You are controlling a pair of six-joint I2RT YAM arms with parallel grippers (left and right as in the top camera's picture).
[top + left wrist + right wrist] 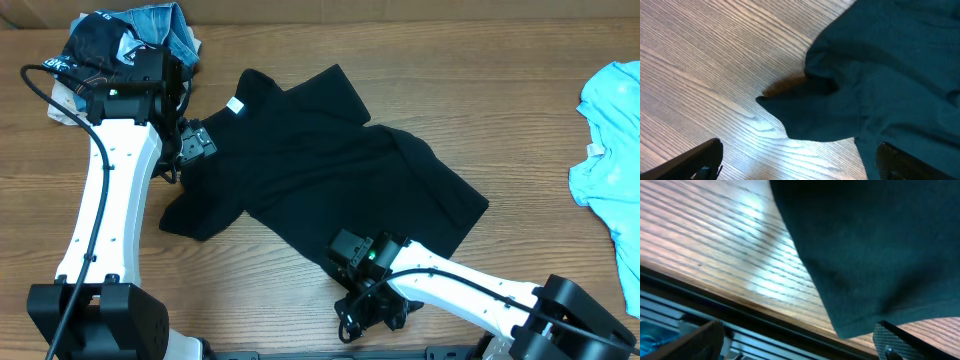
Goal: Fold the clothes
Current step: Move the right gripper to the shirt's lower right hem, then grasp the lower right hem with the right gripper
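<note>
White lettering marks a dark garment (95, 45) beyond my left pincer (197, 142), too small to read. The black shirt (330, 170) beside it has a white neck label (235, 106), equally unreadable.

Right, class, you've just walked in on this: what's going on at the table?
Two robot arms are set over a black shirt that lies mostly spread out, unfolded, on the wooden table. The left gripper is open beside a bunched edge of the shirt. The right gripper is open at the hem near the table's front edge. Neither grips the fabric. A light blue T-shirt lies at the right, and a pile of other clothes at the far left.
</note>
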